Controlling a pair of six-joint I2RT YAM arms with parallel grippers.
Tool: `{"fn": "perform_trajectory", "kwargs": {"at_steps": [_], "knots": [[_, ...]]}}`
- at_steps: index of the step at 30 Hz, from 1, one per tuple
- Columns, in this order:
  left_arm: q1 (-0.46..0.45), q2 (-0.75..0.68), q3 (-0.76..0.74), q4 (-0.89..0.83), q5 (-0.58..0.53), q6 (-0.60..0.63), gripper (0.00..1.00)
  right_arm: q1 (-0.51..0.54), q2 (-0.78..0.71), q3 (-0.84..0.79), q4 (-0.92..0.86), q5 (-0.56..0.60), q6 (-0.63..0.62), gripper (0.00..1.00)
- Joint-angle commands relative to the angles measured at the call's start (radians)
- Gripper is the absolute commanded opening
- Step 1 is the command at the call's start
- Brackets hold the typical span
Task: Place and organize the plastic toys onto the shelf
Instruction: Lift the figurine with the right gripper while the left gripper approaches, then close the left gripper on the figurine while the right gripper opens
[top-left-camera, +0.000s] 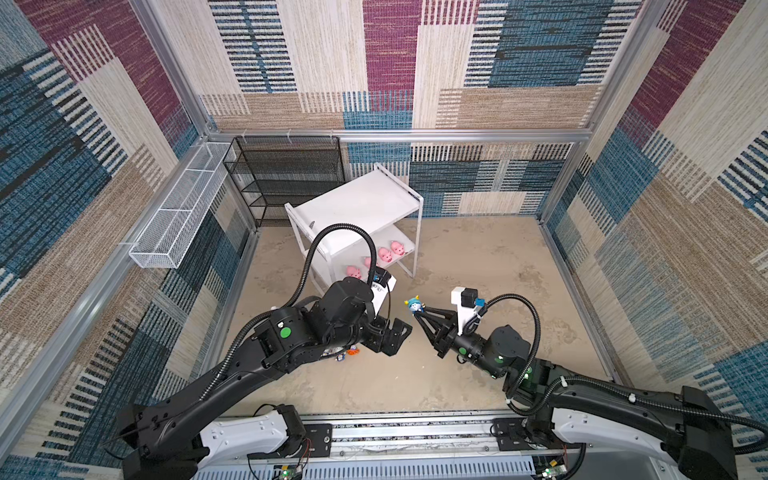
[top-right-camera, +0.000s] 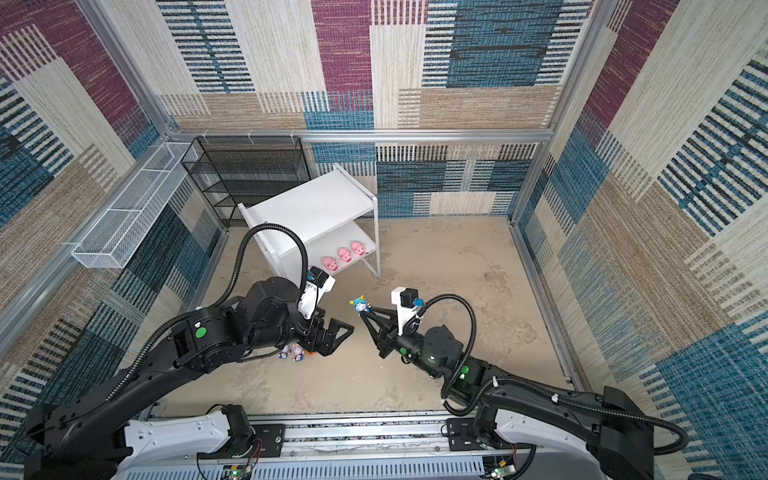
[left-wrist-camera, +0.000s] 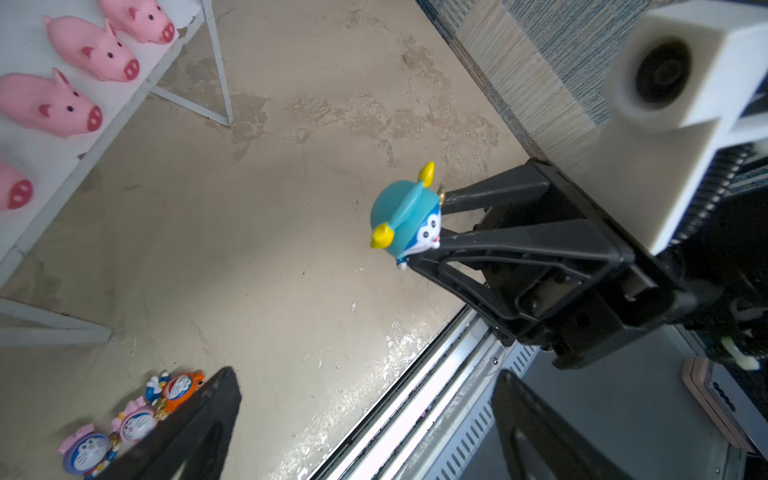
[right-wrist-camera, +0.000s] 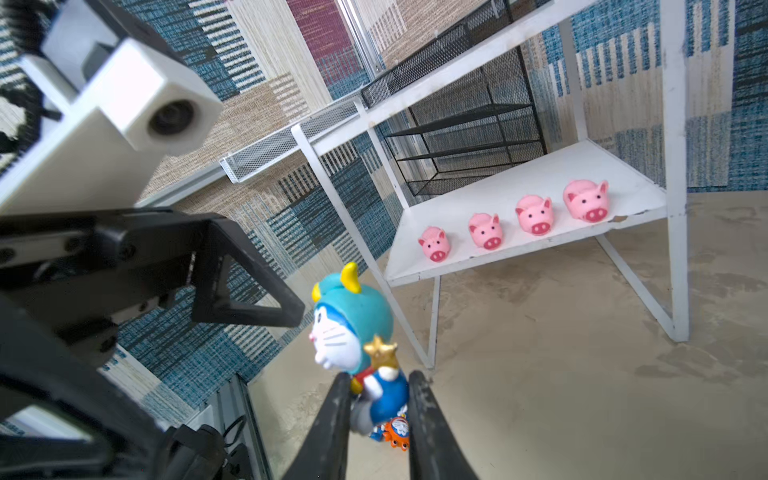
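So far, four glossy pink plastic pigs (right-wrist-camera: 534, 216) stand in a row on the lower board of the white two-tier metal shelf (top-left-camera: 357, 199); its top board is bare. The right gripper (right-wrist-camera: 380, 380) is clamped on a blue-hooded cartoon figurine (left-wrist-camera: 405, 212), aloft near the shelf. The left gripper (top-left-camera: 400, 340), jaws apart and empty, hangs over three more hooded figurines (left-wrist-camera: 137, 424) on the floor (left-wrist-camera: 291, 208), so roughly half seems left.

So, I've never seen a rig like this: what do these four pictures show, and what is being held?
It's a two-armed robot sorting toys. Two pictures look down from overhead; the other two come from cameras on each wrist. The right claw is shut on a blue-hooded figurine, held above the surface. The left claw is open and empty. Four pink pigs stand on the lower board of the white shelf. Near the left claw, three more figurines lie on the surface.
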Motion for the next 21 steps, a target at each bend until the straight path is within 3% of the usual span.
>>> {"fn": "perform_trajectory", "kwargs": {"at_steps": [1, 13, 21], "knots": [[-0.007, 0.005, -0.014, 0.129, 0.061, -0.041, 0.9, 0.001, -0.033, 0.006, -0.02, -0.024, 0.067, 0.25], [-0.056, 0.005, -0.083, 0.354, -0.076, -0.086, 0.71, 0.0, -0.038, 0.011, -0.008, -0.009, 0.113, 0.25], [-0.058, 0.043, -0.075, 0.383, -0.139, -0.091, 0.6, 0.001, -0.048, 0.001, -0.006, 0.015, 0.092, 0.25]]}}
